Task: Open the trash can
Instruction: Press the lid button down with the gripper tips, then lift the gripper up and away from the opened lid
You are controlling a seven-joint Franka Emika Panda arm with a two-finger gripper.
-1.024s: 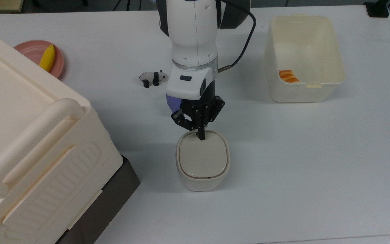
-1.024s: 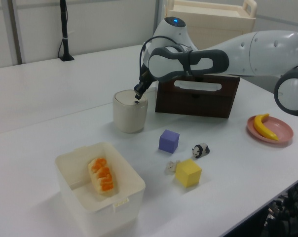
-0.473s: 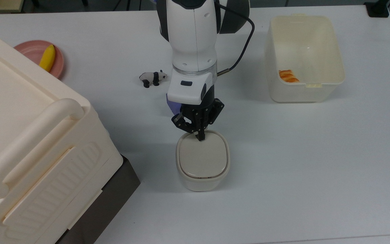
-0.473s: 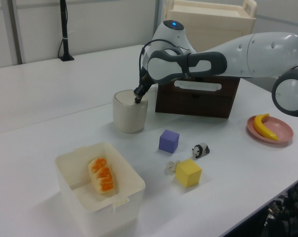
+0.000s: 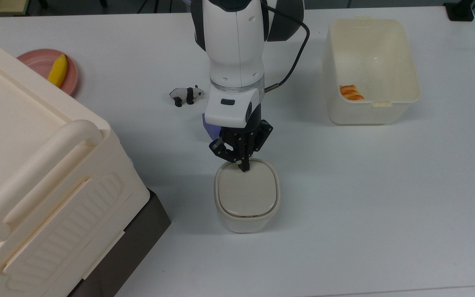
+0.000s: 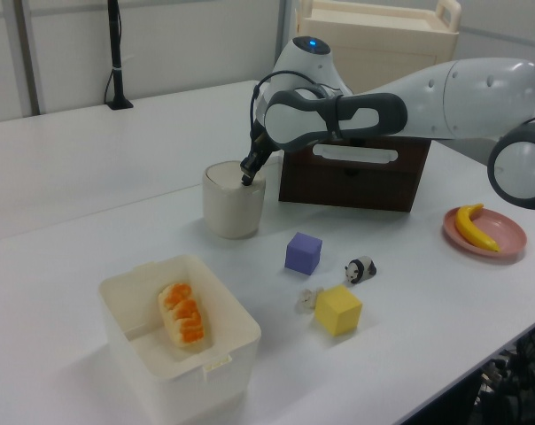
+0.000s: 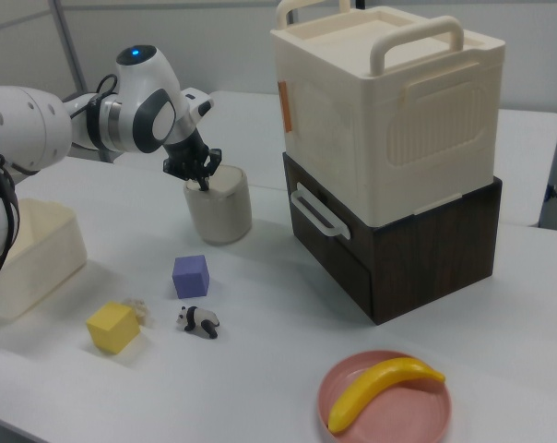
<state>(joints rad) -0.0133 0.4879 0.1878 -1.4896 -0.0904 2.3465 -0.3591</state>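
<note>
one trash can (image 5: 247,197), two cubes (image 6: 303,253), one panda (image 5: 186,95), one banana (image 7: 383,389), one plate (image 5: 35,62), one tub (image 5: 370,111)

In the top view, the white robot arm (image 5: 235,57) covers most of the purple cube (image 5: 210,127). The large cream plastic box with a long handle (image 5: 35,177) runs off the top view's left edge. Beside the yellow cube (image 6: 337,310) in the left view, a small pale object (image 6: 308,299) is too small to tell.

In the right view, the trash can (image 7: 219,209) stands left of the stacked boxes (image 7: 394,148); a cube (image 7: 191,275) and toy panda (image 7: 198,320) lie before it.
</note>
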